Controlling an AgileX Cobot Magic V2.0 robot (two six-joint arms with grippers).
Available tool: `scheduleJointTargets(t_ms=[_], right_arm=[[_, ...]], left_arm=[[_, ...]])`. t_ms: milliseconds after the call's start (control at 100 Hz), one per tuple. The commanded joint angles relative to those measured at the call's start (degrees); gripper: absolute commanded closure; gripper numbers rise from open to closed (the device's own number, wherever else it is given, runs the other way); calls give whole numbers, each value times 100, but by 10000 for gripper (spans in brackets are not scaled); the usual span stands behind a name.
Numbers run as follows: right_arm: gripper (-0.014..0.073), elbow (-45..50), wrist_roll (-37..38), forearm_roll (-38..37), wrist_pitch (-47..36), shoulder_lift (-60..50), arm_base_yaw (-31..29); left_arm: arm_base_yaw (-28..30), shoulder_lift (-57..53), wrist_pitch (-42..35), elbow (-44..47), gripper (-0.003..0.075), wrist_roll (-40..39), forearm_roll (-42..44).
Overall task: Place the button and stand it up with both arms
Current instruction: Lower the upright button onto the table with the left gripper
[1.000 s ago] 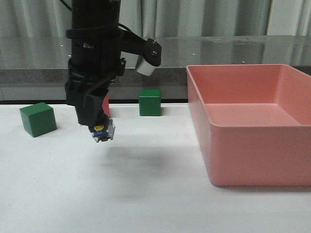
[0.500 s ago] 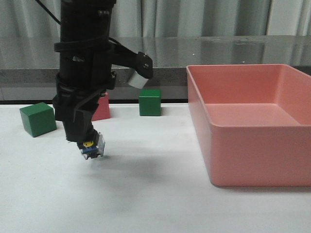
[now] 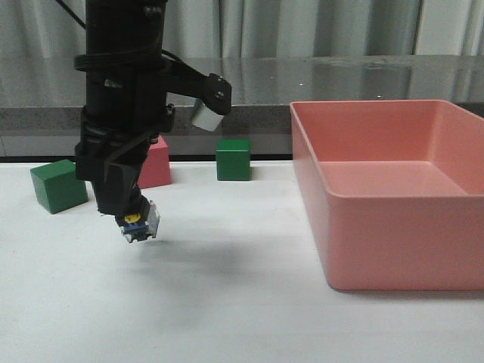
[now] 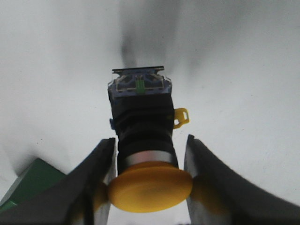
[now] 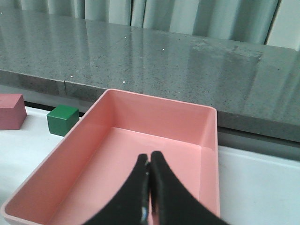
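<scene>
Your left end effector (image 3: 134, 224) hangs above the white counter (image 3: 227, 302), its fingers (image 4: 101, 178) clamped on the yellow cap of the button (image 3: 139, 224), which is airborne with a soft shadow on the surface beneath it. From the front, the button sits tilted at the fingertips, clear-blue base pointing down and toward four o'clock, well clear of the counter. The left wrist camera shows it closer: the yellow mushroom cap (image 4: 150, 185) pinched between the two dark fingers, the black body and clear square base (image 4: 139, 84) jutting out beyond them (a small yellow tab sticks out from the body's side).

Around the left arm (image 3: 125, 98), a green cube (image 3: 59, 185) rests at about nine o'clock of the button, a pink cube (image 3: 156, 165) stands partly hidden behind the arm, and a second green cube (image 3: 233, 159) sits farther back at roughly one o'clock. The large pink bin (image 3: 389, 193) fills the right side of the counter, well apart from the button.

Your right end effector (image 5: 149, 185) is held level on the near side of that bin (image 5: 131, 164), pointing toward it, its black fingers pressed together with nothing between them.
</scene>
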Motion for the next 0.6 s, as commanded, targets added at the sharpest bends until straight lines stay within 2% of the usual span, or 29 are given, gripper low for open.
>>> scheduleJointTargets(t_ms=[0, 590], right_arm=[[654, -156, -3, 40, -383, -17, -35], [654, -156, -3, 40, -383, -17, -35]], left_arm=[[7, -325, 301, -114, 728, 143, 57], [7, -325, 301, -114, 727, 1289, 654]])
